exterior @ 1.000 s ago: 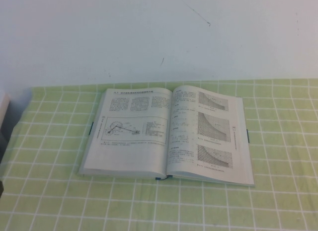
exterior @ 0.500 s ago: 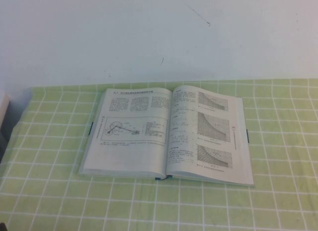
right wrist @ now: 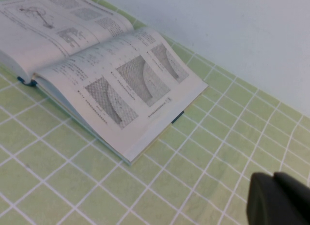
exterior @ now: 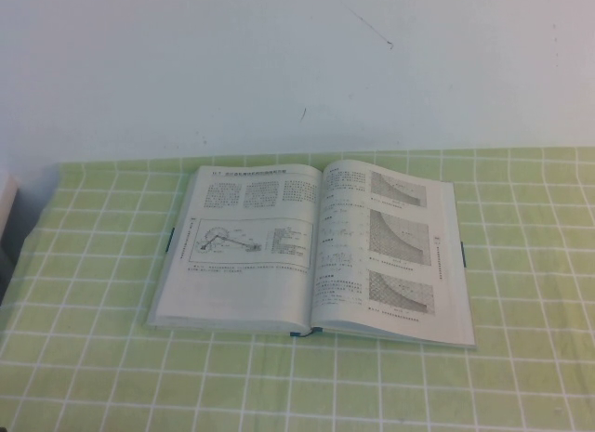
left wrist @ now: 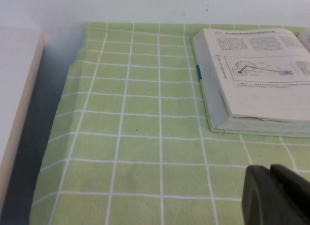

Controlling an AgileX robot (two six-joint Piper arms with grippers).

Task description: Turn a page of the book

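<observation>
The book (exterior: 311, 251) lies open and flat on the green checked cloth in the middle of the table. Its left page (exterior: 244, 246) shows text and a machine drawing; its right page (exterior: 390, 251) shows grey charts. The blue spine end shows at the front. In the left wrist view the book (left wrist: 256, 80) is ahead of my left gripper (left wrist: 271, 174), which is shut, empty and well apart from it. In the right wrist view the book (right wrist: 106, 75) lies ahead of my right gripper (right wrist: 273, 179), which is shut, empty and apart from it. Neither gripper shows in the high view.
A green cloth with white grid lines (exterior: 93, 358) covers the table up to a white wall (exterior: 279, 70). A pale board or box edge (left wrist: 14, 113) stands beside the cloth on the left, with a dark gap between.
</observation>
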